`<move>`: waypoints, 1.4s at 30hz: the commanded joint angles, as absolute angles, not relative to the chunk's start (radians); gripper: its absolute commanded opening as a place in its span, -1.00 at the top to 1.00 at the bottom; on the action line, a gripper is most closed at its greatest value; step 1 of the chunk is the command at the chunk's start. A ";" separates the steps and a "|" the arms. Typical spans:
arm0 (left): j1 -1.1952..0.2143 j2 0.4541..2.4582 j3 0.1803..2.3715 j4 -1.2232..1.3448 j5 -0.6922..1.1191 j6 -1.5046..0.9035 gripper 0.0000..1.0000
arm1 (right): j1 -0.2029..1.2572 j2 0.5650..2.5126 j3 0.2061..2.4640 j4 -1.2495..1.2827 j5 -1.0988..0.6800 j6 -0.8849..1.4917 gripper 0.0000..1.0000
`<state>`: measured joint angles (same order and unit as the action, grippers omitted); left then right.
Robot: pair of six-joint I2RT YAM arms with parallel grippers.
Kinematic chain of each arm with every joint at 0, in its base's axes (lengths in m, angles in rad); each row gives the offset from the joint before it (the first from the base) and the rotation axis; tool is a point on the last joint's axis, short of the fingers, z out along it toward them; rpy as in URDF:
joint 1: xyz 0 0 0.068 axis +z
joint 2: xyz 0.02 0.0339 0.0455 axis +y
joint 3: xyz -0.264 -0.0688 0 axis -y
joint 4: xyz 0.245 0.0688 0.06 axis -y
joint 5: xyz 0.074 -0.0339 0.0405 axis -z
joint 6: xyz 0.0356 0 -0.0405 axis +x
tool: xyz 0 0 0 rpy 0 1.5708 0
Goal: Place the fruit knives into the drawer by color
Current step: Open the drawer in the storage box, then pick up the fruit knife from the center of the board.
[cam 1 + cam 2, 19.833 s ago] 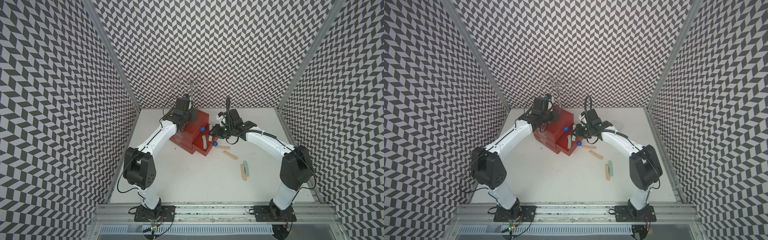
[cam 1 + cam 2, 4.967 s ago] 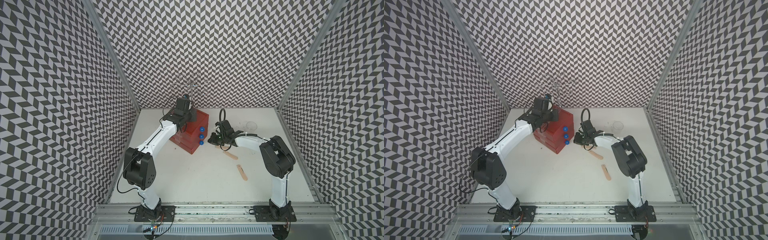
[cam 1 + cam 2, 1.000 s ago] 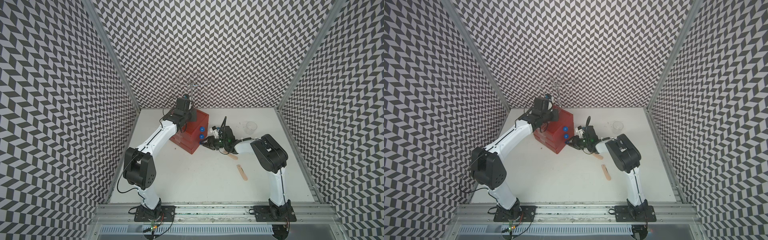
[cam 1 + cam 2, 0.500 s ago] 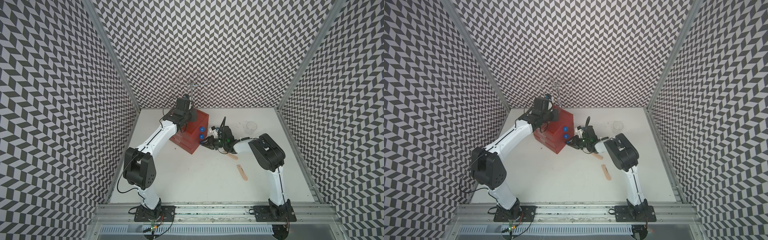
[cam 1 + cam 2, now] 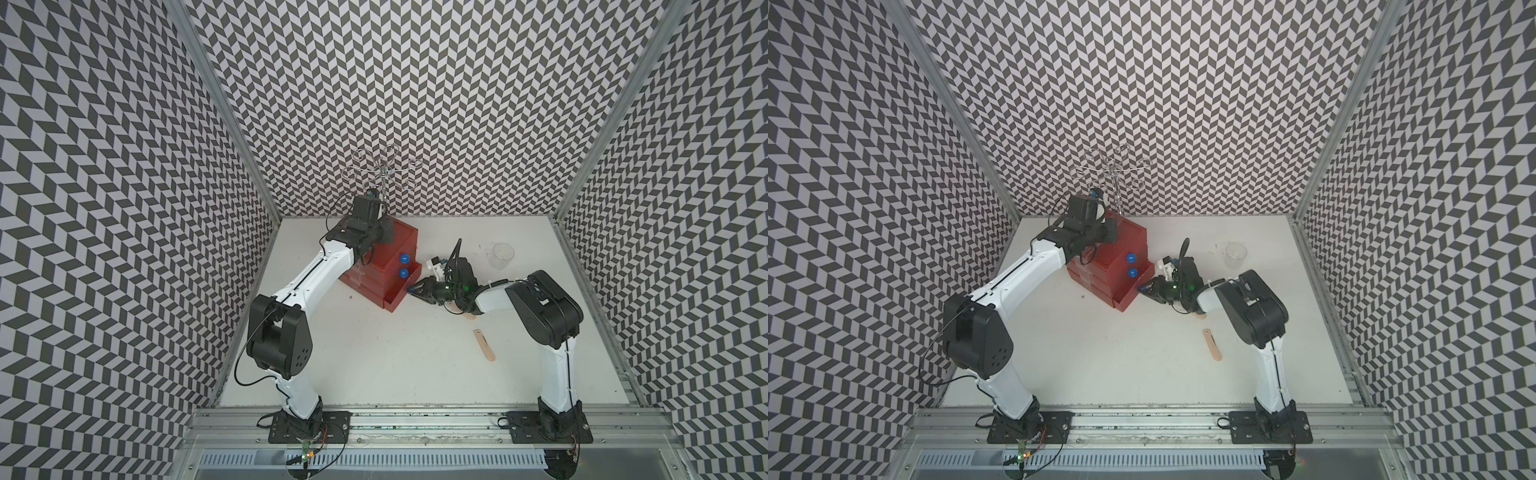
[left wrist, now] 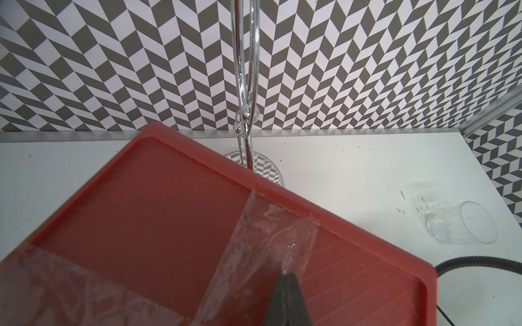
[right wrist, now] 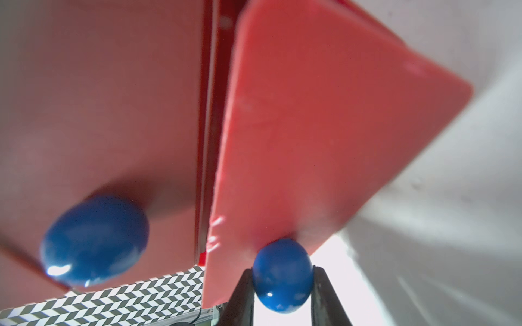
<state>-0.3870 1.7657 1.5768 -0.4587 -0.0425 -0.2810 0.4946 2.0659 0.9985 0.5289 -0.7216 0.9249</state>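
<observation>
The red drawer point(image 5: 388, 249) cabinet stands at the back left in both top views, also point(image 5: 1121, 245). Its bottom drawer point(image 5: 394, 298) is pulled out a little. My right gripper point(image 7: 282, 278) is shut on that drawer's blue knob point(image 7: 282, 271), low over the table point(image 5: 412, 287). My left gripper point(image 6: 286, 278) is shut, its tip resting on the taped cabinet top point(image 6: 158, 214). One peach fruit knife point(image 5: 484, 344) lies loose on the table. Another peach fruit knife point(image 5: 469, 316) is partly hidden under my right arm.
A clear plastic cup point(image 5: 503, 255) lies at the back right, also in the left wrist view point(image 6: 463, 223). A chrome wire stand point(image 5: 382, 174) rises behind the cabinet. Two blue knobs point(image 5: 403, 266) show on the closed upper drawers. Patterned walls enclose the white table point(image 5: 395, 365).
My right gripper's jaws have narrowed onto the bottom drawer's blue knob. The left arm has stayed on the cabinet top.
</observation>
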 commanded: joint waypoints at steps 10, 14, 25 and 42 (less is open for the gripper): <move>-0.388 1.876 1.505 -0.724 -0.051 -0.276 1.00 | 0.448 1.885 0.843 0.373 -0.611 0.843 0.77; -0.389 1.877 1.505 -0.724 -0.048 -0.276 1.00 | 0.442 1.867 0.844 0.314 -0.609 0.796 0.57; -0.388 1.878 1.505 -0.725 -0.049 -0.277 1.00 | 0.442 1.779 0.963 -0.005 -0.505 0.627 0.00; -0.390 1.874 1.506 -0.726 -0.049 -0.278 1.00 | 0.422 1.765 1.191 -0.604 0.000 0.342 0.10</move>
<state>-0.3885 1.7676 1.5791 -0.4583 -0.0437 -0.2813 0.4355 1.7206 1.1625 -0.5068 -0.1452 0.3897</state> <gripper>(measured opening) 0.044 0.454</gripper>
